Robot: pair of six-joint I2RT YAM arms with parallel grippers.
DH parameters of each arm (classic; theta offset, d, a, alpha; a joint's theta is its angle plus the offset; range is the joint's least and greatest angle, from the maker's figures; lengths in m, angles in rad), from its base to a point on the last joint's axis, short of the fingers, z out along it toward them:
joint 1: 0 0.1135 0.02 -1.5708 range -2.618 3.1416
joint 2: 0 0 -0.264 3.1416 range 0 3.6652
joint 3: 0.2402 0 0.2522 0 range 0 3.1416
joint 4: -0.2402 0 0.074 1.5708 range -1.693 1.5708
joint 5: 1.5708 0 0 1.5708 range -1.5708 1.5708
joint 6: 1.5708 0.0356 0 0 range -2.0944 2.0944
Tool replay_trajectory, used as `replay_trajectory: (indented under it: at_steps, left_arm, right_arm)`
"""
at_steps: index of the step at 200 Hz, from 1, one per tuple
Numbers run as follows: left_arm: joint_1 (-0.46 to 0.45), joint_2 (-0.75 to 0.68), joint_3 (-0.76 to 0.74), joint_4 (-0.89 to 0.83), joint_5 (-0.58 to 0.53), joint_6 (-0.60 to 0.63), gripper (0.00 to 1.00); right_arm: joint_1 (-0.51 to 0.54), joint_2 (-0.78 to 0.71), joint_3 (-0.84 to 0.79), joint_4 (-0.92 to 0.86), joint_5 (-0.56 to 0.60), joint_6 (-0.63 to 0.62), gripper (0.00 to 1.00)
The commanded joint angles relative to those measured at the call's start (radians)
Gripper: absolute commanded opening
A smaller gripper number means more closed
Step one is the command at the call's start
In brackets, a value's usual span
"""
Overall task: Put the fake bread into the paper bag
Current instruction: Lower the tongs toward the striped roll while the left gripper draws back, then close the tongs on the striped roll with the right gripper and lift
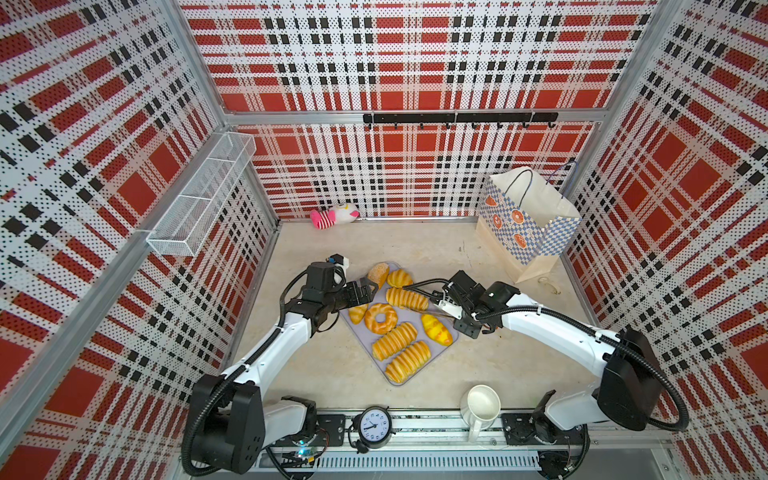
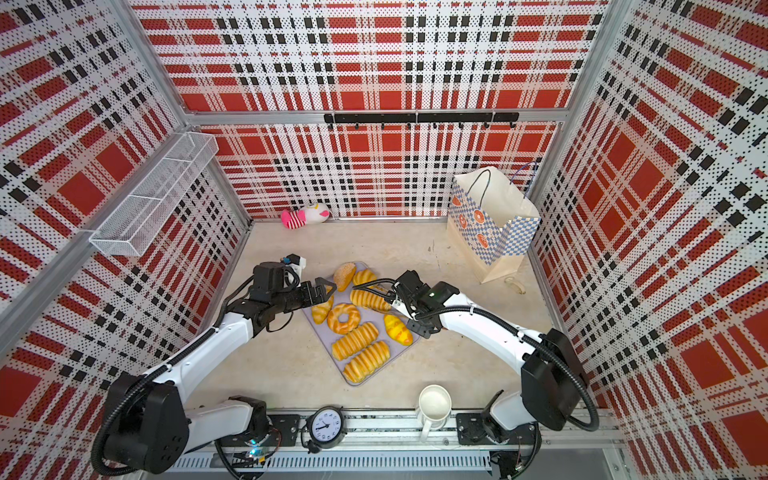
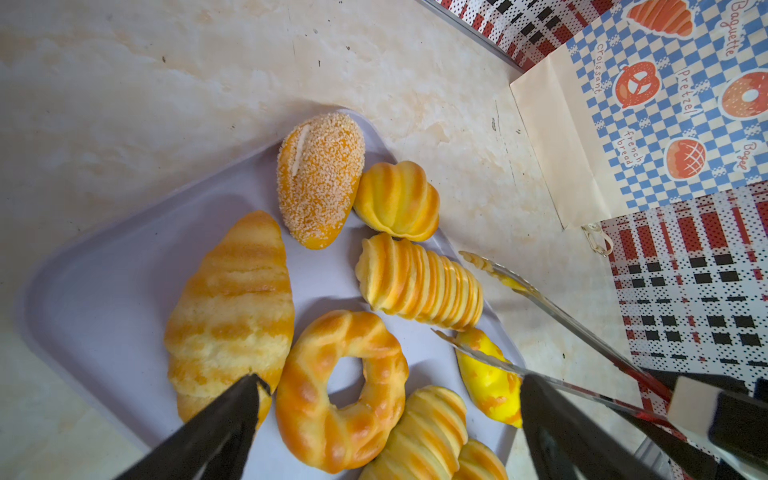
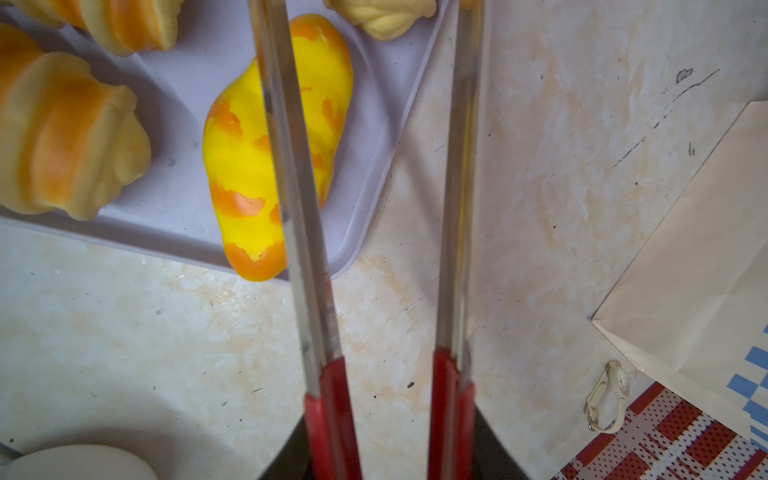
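Several glossy golden pieces of fake bread lie on a pale grey tray [image 1: 360,332]: a seeded bun [image 3: 318,178], a croissant [image 3: 232,311], a ring doughnut [image 1: 380,318] and a ridged loaf [image 3: 419,282]. My left gripper [image 3: 392,382] is open above the doughnut and holds nothing. My right gripper [image 4: 390,449] is shut on the red handles of metal tongs [image 3: 540,299]. The spread tong arms straddle the ridged loaf's near end, one arm crossing a yellow croissant [image 4: 249,158]. The paper bag [image 1: 528,216] stands open at the back right, also in the other top view [image 2: 490,216].
A pink-and-white plush toy [image 1: 334,215] lies by the back wall. A white jug [image 1: 482,405] and a clock [image 1: 375,426] stand at the front rail. A small wristwatch [image 4: 606,395] lies beside the bag. A wire basket [image 1: 203,195] hangs on the left wall.
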Motion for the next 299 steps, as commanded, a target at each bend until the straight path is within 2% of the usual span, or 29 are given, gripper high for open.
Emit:
replay_trajectory:
  at_steps: [1, 90, 118, 153, 182, 231, 247, 262, 277, 299]
  left_arm:
    - [0.006, -0.008, -0.005, -0.011, 0.021, -0.004, 1.0]
    - [0.004, 0.005, -0.013, 0.006, 0.114, 0.0, 0.96]
    - [0.005, 0.002, -0.012, 0.006, 0.113, 0.001, 0.96]
    - [0.004, -0.002, -0.016, 0.009, 0.112, 0.001, 0.95]
    - [0.01, -0.015, -0.012, 0.01, 0.121, 0.008, 0.94]
    - [0.027, -0.093, -0.011, 0.08, 0.162, 0.013, 0.94]
    - [0.015, -0.122, -0.013, 0.124, 0.144, -0.03, 0.94]
    - [-0.026, -0.149, -0.015, 0.177, 0.112, -0.085, 0.94]
    - [-0.133, -0.17, -0.014, 0.235, 0.026, -0.117, 0.94]
    - [-0.223, -0.184, -0.034, 0.396, -0.047, -0.134, 0.95]
  right_arm:
    - [0.009, 0.013, 0.032, -0.006, 0.0, -0.01, 0.38]
    - [0.014, 0.113, 0.083, -0.009, 0.025, -0.017, 0.37]
    - [0.017, 0.15, 0.107, -0.023, 0.042, -0.018, 0.37]
    - [0.022, 0.142, 0.106, -0.036, 0.032, -0.014, 0.27]
    - [0.026, 0.052, 0.082, -0.028, 0.016, -0.012, 0.22]
    - [0.025, -0.247, -0.042, 0.089, 0.002, -0.008, 0.18]
    - [0.007, -0.33, -0.064, 0.136, -0.018, 0.014, 0.17]
    - [-0.018, -0.388, -0.066, 0.17, -0.045, 0.056, 0.17]
    - [-0.044, -0.443, -0.075, 0.225, -0.054, 0.098, 0.17]
    - [-0.126, -0.493, -0.071, 0.296, -0.151, 0.185, 0.17]
